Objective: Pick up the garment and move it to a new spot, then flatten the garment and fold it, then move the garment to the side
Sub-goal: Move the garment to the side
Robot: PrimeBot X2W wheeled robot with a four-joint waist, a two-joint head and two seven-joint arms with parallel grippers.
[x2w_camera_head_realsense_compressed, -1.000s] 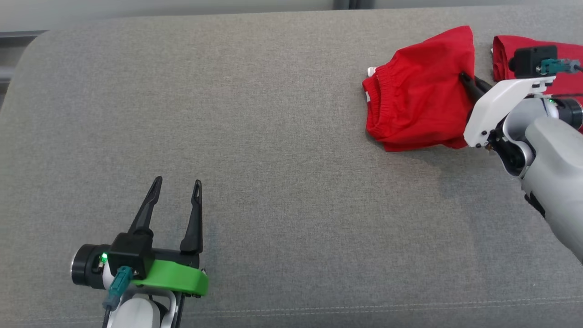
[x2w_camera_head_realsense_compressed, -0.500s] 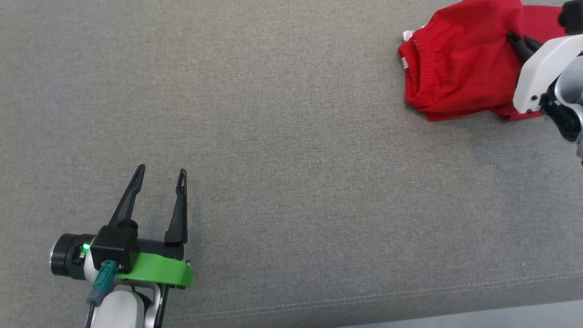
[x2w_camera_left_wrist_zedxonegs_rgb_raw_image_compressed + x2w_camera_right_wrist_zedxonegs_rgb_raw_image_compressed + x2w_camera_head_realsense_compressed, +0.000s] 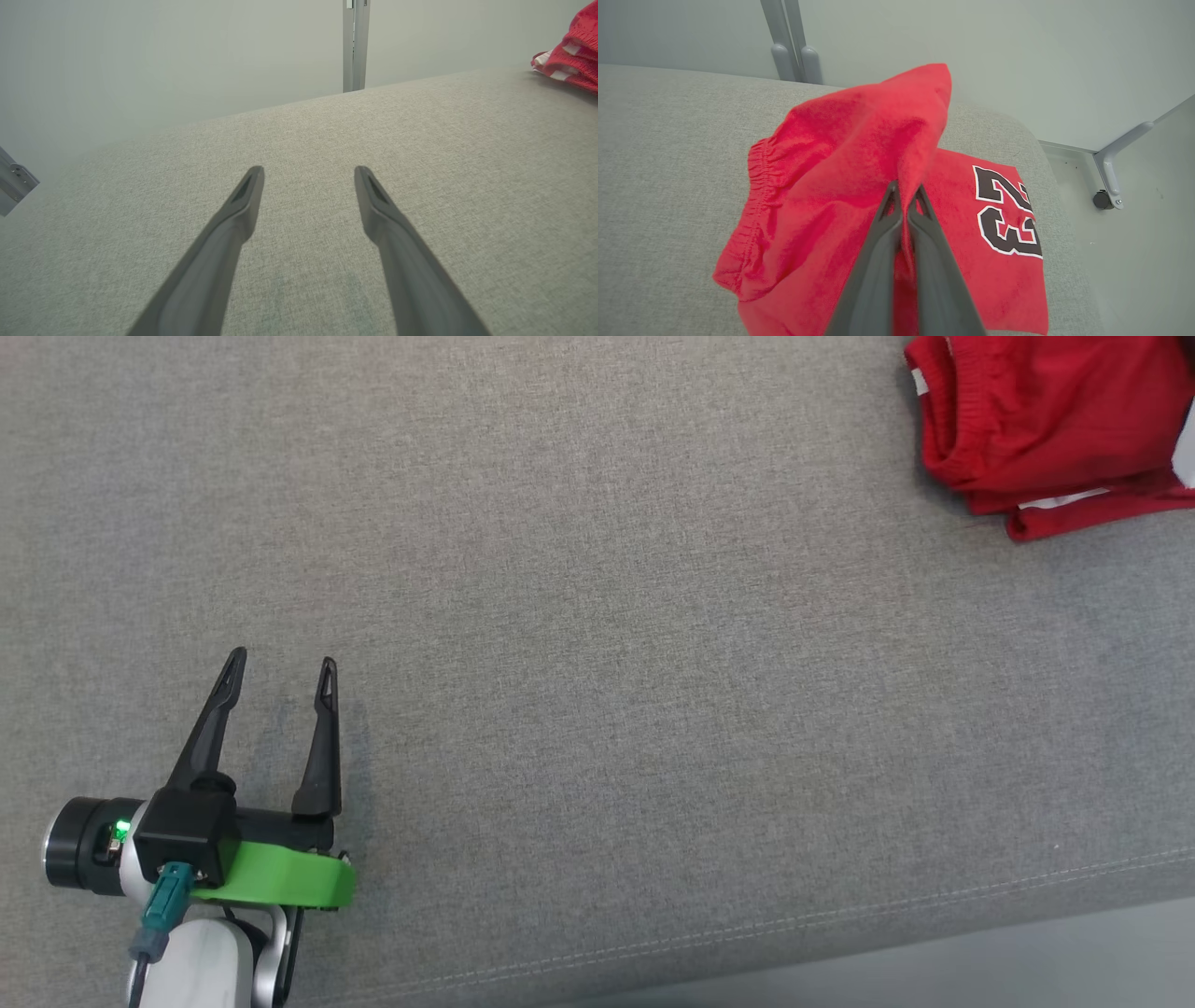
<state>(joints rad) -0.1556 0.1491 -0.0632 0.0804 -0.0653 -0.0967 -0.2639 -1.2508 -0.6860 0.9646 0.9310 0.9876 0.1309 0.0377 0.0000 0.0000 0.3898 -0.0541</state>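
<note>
Right tool (image 3: 906, 187) pinches red elastic-waisted garment (image 3: 822, 163), fold raised above grey fabric counter (image 3: 597, 616); left tool (image 3: 282, 659) stands apart, empty.

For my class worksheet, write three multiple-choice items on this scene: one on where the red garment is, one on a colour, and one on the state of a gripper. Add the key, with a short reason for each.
1. In the head view, the red garment lies at the:
A) lower left
B) centre
C) upper right

2. The curved bracket behind the left gripper is:
A) green
B) blue
C) yellow

3. The right gripper is:
A) wide open over bare cushion
B) shut on a fold of the garment
C) shut on nothing

Key:
1 C: the red cloth sits in that view's top right corner.
2 A: the piece across the wrist is bright green.
3 B: in the right wrist view the fingers meet, with red cloth pinched between them.
</note>
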